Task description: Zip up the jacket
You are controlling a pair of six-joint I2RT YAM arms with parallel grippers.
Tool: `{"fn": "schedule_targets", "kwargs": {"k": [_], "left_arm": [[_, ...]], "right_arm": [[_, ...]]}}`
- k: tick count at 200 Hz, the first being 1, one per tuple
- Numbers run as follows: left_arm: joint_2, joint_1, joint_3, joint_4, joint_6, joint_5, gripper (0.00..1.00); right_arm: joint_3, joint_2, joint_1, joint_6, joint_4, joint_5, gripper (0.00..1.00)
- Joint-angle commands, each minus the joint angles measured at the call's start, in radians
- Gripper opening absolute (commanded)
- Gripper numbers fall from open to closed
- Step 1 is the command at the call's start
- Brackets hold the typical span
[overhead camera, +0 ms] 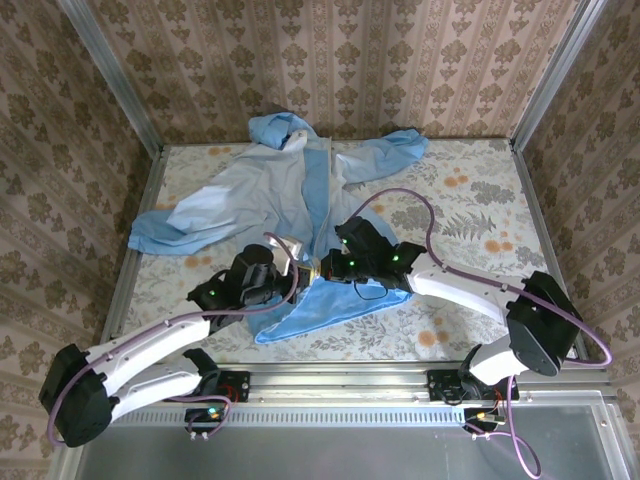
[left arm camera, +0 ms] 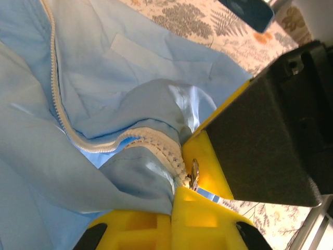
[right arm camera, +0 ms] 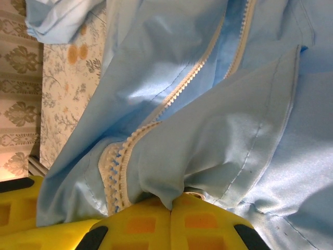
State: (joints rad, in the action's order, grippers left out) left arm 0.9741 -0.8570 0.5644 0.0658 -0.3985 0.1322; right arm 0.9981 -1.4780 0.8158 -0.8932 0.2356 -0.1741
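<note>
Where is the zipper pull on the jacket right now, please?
In the left wrist view, the zipper pull sits low at centre, at the bottom end of the jacket zipper, just above the left gripper.

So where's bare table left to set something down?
Widest: the table right of the jacket, up to its right edge. A smaller patch lies between the left sleeve and the left arm. Crowded mid-front, where the left gripper and right gripper pinch the hem.
</note>
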Motion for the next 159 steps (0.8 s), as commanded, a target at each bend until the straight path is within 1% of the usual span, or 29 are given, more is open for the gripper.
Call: {"fn": "schedule_targets", "kwargs": {"k": [1,34,67,120,159], "left_arm": [[0.014,-0.036,0.006,0.095,0.079,-0.036,0.0],[0.007,-0.061,-0.038,0.095,0.099,-0.086,0.0],[0.011,-0.061,-0.082,0.076,0.109,-0.109,0.0],[0.015,-0.062,-0.091,-0.008,0.099,-0.076,0.0],[-0.018,-0.059,-0.064,-0.022,0.087,-0.076,0.0]], "right_arm": [[0.041,-0.007,-0.006,0.008,0.025,-0.023,0.0],[0.029,-0.015,-0.018,-0.008,0.028,-0.053,0.0],[0.018,-0.026,-0.023,-0.017,0.018,-0.071,0.0],[0.016,-0.034,-0.027,-0.018,0.022,-0.079,0.0],[0.032,-0.052,-0.026,-0.012,0.046,-0.092,0.0]]}}
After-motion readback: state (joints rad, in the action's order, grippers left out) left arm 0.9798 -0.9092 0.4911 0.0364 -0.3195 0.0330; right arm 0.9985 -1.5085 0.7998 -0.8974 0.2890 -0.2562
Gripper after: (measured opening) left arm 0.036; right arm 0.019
